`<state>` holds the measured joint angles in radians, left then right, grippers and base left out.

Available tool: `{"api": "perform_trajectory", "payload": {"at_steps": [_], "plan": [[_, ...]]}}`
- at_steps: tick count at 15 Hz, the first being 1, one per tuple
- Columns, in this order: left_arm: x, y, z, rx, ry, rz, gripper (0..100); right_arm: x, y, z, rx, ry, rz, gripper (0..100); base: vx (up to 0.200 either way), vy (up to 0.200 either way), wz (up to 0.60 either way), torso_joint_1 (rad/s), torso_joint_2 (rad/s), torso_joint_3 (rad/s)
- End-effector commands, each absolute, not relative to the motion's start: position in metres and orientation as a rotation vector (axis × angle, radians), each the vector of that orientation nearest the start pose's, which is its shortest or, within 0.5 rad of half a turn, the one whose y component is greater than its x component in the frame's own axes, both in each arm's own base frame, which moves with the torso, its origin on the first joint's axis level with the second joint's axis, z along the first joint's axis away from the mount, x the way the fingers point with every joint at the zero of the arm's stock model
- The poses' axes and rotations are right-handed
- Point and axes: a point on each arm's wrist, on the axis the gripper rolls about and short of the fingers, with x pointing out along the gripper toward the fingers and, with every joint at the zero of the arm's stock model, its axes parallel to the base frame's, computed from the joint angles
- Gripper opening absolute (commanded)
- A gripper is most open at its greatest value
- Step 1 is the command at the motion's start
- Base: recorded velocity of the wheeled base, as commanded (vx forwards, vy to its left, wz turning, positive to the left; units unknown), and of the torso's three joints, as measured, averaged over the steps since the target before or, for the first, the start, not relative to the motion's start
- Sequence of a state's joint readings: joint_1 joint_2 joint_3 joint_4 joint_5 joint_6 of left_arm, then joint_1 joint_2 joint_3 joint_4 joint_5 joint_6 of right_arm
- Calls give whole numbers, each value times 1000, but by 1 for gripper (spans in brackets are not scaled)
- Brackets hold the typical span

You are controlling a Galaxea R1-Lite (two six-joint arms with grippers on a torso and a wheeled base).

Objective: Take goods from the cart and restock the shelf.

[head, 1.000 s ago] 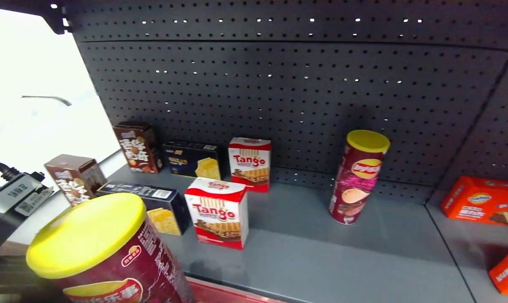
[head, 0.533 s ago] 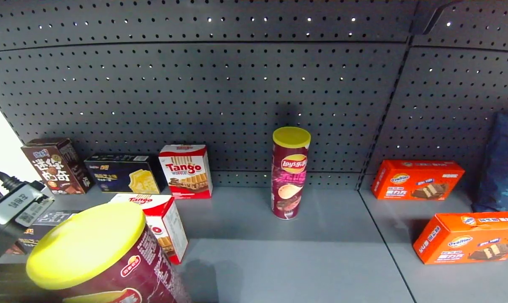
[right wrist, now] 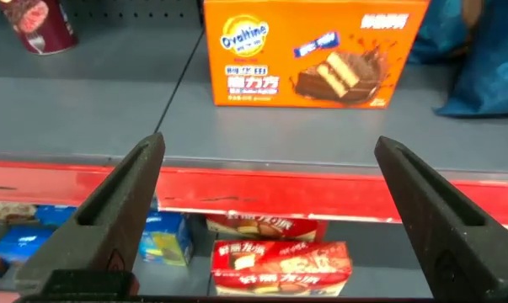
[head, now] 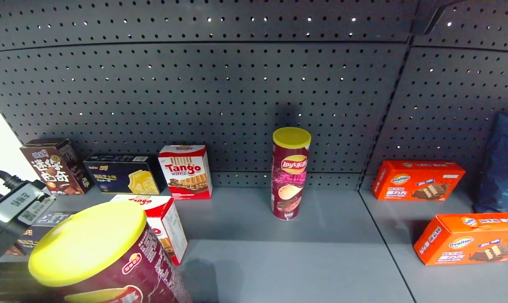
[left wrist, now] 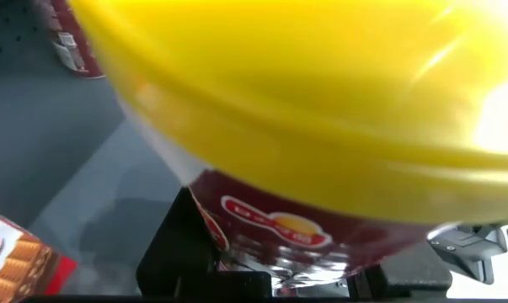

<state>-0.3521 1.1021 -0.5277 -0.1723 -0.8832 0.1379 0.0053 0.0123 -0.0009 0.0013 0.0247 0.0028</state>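
A maroon chip can with a yellow lid (head: 87,246) is held up close at the lower left of the head view, in front of the shelf's front edge. My left gripper (left wrist: 279,269) is shut on its body, with the lid (left wrist: 304,93) looming near the wrist camera. A matching chip can (head: 290,172) stands upright mid-shelf by the pegboard. My right gripper (right wrist: 269,143) hangs open just in front of the shelf's red front edge (right wrist: 321,198), facing an orange box (right wrist: 312,52), with nothing between its fingers.
On the grey shelf (head: 287,261), wafer boxes (head: 185,170) and dark boxes (head: 123,173) stand to the left. Two orange boxes (head: 418,180) and a blue bag (head: 502,164) are on the right. Bare shelf lies around the standing can. More boxes (right wrist: 283,265) sit on a lower level.
The head camera swung to the right a second ago, shifting the shelf goods leftward in the picture. Over the last half second nothing has visibly moved; the held can stays put.
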Motion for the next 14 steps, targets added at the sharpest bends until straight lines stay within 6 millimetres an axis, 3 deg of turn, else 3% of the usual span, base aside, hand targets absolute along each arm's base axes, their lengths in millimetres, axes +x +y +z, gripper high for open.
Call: {"api": "perform_trajectory", "payload": {"at_steps": [1,2,3,4,5,8,10,11,14], "plan": [[126,-68,198,7,340,-1262,0,-17,0,78,22,77,31,100,0,0,0,0,0,0],[127,-70,199,11,338,-1274,0,-17,0,81,13,68,69,100,0,0,0,0,0,0],[126,-71,199,13,339,-1279,0,-19,0,102,27,21,104,100,0,0,0,0,0,0],[125,-74,199,17,340,-1300,0,-2,1,186,210,22,146,100,0,0,0,0,0,0],[124,-74,198,17,347,-1300,0,12,3,195,227,61,177,100,0,0,0,0,0,0],[123,-74,195,25,359,-1282,0,25,11,199,82,111,451,100,0,0,0,0,0,0],[124,-75,194,24,365,-1288,0,45,22,222,66,139,557,100,0,0,0,0,0,0],[125,-79,191,21,390,-1309,0,55,31,229,56,168,637,100,0,0,0,0,0,0],[135,-88,185,17,431,-1337,0,89,60,227,-40,257,756,100,0,0,0,0,0,0]]}}
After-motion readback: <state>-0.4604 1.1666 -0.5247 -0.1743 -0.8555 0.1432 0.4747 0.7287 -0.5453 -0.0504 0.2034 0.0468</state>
